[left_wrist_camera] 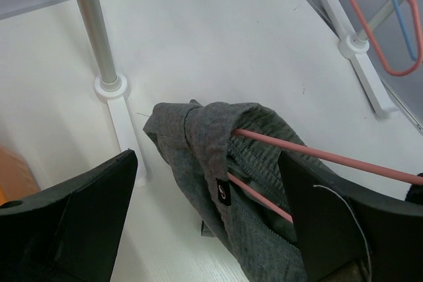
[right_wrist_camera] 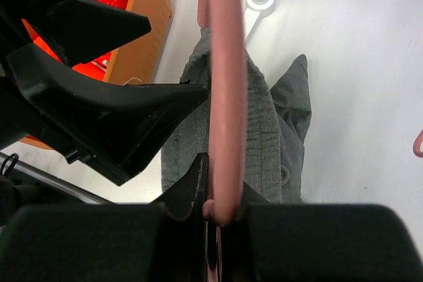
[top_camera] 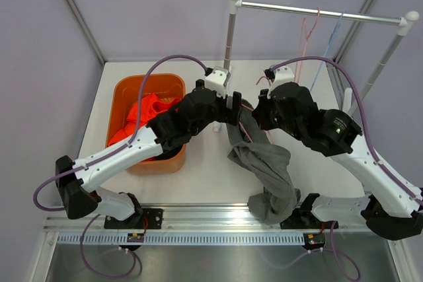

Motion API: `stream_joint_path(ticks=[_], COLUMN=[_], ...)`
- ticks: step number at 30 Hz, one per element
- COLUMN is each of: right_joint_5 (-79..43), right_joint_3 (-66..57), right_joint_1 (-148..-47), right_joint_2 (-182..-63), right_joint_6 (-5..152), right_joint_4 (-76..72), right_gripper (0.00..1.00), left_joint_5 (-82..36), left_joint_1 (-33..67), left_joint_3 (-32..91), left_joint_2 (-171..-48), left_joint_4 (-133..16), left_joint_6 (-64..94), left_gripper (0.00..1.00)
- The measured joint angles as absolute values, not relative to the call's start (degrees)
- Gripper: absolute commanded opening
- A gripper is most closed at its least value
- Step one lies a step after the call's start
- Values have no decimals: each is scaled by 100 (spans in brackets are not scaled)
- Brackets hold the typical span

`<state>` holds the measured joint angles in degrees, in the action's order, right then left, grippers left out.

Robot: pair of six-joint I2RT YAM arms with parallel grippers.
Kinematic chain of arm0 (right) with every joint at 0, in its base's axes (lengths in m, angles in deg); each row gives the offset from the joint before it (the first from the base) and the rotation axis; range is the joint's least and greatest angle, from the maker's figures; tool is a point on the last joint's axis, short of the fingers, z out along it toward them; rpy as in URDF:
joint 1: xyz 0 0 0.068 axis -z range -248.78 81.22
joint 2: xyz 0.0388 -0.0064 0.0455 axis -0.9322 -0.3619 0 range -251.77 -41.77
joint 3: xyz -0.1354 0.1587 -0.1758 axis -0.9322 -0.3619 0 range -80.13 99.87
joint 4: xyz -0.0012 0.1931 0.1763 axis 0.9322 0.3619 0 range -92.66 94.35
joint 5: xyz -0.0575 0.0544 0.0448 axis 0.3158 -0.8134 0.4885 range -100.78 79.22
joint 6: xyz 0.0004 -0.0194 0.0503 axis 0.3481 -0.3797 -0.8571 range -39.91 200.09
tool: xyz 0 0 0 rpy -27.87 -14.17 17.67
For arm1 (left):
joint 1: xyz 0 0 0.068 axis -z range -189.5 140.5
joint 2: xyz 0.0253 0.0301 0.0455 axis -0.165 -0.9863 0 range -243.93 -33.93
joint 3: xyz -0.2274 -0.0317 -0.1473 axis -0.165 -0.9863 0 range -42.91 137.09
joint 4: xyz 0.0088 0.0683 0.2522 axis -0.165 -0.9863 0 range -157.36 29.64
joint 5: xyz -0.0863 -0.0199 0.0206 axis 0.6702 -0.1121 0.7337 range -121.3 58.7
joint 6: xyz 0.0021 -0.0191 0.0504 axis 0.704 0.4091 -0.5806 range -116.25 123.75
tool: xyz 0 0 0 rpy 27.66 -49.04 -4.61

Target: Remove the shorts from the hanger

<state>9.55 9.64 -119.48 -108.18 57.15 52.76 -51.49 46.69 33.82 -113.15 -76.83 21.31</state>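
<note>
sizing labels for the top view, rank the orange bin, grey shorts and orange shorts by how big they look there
1. orange bin
2. grey shorts
3. orange shorts, though the left arm covers part of them, so this rank is less sure

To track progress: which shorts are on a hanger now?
The grey shorts, threaded on the pink hanger; the orange shorts lie loose in the bin.

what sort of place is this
Probably a robot lab test cell: white table boxed in by grey panels, a small clothes rail standing on it, and a slotted mounting track along its near edge.
</note>
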Motion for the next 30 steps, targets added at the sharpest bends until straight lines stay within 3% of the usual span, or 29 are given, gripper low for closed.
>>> stream_joint_path(ticks=[4, 13, 18, 19, 21, 22, 23, 30], right_joint_5=[955, 1004, 1106, 1111, 1115, 1115, 1115, 1067], right_joint_3=[964, 1126, 1229, 1229, 1229, 1229, 1229, 1218], right_joint_1=[-11948, -11950, -11952, -11952, -11952, -11952, -11952, -11952], right_joint_2=[-10818, -10816, -10789, -10776, -10750, -10739, -10728, -10595], right_joint_6=[5713, 5715, 5717, 5717, 5717, 5717, 5717, 5717], right_joint_4=[5274, 5322, 5379, 5377, 5379, 5379, 5379, 5355], right_gripper=[0, 0, 0, 0, 0, 0, 0, 0], left_joint_5=[-5188, -5444, -5510, -5534, -5580, -5615, -5630, -5746], left_joint_1=[4675, 4675, 4675, 4675, 4675, 4675, 4680, 4457], left_joint_3=[3393, 3426, 3474, 3478, 3500, 3541, 3566, 4431], left_joint_2=[-11352, -11787, -11822, -11828, -11841, -11854, -11861, -12152], left_joint_4=[-7764, -8054, -8102, -8113, -8153, -8175, -8175, -8441], left_joint_6=[2131, 2181, 2227, 2229, 2218, 2166, 2170, 2072], left_gripper=[90, 71, 45, 33, 22, 6, 1, 0])
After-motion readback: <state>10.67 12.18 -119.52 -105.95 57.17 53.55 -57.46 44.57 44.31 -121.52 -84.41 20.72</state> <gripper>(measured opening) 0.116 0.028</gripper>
